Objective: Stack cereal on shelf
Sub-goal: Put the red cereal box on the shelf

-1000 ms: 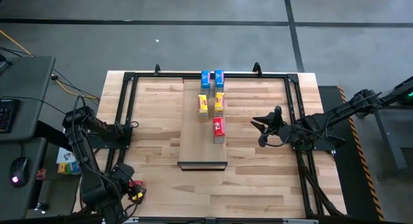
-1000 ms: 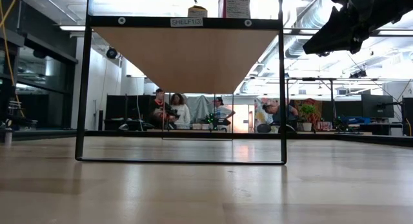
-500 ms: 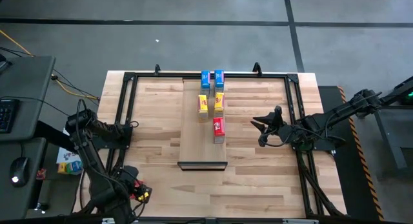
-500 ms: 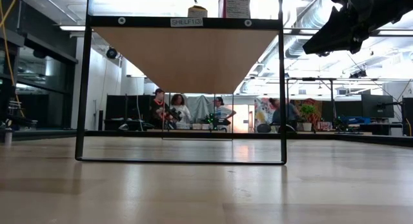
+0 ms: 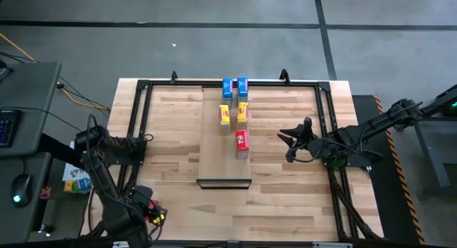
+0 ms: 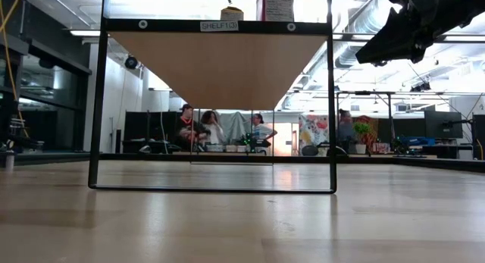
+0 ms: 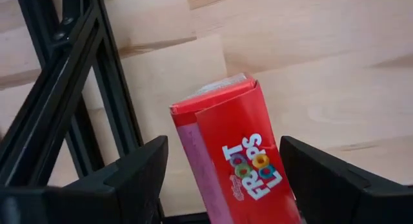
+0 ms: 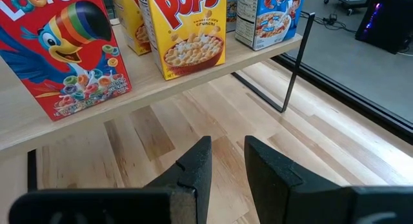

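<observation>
The pale plank shelf (image 5: 223,159) lies raised on a black frame (image 5: 139,119). Standing on it are two blue boxes (image 5: 235,86), two yellow boxes (image 5: 233,113) and one red box (image 5: 242,144). My left gripper (image 5: 146,209) is at the table's near left corner, open at a second red box (image 7: 235,153). My right gripper (image 5: 288,145) hangs open and empty to the right of the shelf, pointing at it. Its wrist view shows the shelf edge (image 8: 193,79) with the red (image 8: 61,53), yellow (image 8: 190,30) and blue (image 8: 271,17) boxes. My left gripper has the red box between its two open fingers (image 7: 139,175), one at the purple narrow side (image 7: 187,146) and one at the opposite side. The box's top end (image 7: 216,93) points away from the wrist, over the tabletop. Its other end is hidden by the gripper.
The black frame's rails (image 7: 97,75) run close beside my left gripper. The low view shows the shelf's underside (image 6: 220,66) and frame posts (image 6: 98,104). People sit in the room beyond the table (image 6: 201,130).
My left arm has come down a little. My right arm has kept still.
</observation>
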Controlling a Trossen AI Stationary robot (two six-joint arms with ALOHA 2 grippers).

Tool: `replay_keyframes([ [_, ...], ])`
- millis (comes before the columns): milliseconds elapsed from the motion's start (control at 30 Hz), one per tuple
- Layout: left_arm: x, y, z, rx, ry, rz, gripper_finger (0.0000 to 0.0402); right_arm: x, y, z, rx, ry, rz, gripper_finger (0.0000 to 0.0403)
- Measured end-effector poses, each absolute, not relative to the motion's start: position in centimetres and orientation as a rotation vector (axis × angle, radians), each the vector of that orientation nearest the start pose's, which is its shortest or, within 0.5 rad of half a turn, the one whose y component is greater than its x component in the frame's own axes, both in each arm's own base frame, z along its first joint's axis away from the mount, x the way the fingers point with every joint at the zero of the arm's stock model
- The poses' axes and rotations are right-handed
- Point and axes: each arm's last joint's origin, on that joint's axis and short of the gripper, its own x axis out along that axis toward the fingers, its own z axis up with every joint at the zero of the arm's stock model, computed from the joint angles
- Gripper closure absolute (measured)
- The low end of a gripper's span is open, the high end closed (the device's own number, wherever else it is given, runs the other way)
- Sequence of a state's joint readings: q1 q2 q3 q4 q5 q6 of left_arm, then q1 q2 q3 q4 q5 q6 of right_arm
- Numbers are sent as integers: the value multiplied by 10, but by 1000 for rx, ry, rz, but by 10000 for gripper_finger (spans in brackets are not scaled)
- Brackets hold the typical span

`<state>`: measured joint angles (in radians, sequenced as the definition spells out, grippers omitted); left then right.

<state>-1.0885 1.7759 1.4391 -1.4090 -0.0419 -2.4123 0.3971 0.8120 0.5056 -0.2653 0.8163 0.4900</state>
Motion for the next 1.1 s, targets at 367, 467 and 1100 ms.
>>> replay_keyframes([
  [367, 149, -283, 223, -836, 1241, 1146, 115, 159, 44, 231, 153, 359, -506, 317],
  [467, 150, -285, 219, -828, 1247, 1150, 115, 159, 44, 231, 159, 359, -502, 317],
  [1100, 152, -280, 228, -815, 1265, 1101, 245, 159, 45, 231, 183, 363, -486, 317],
])
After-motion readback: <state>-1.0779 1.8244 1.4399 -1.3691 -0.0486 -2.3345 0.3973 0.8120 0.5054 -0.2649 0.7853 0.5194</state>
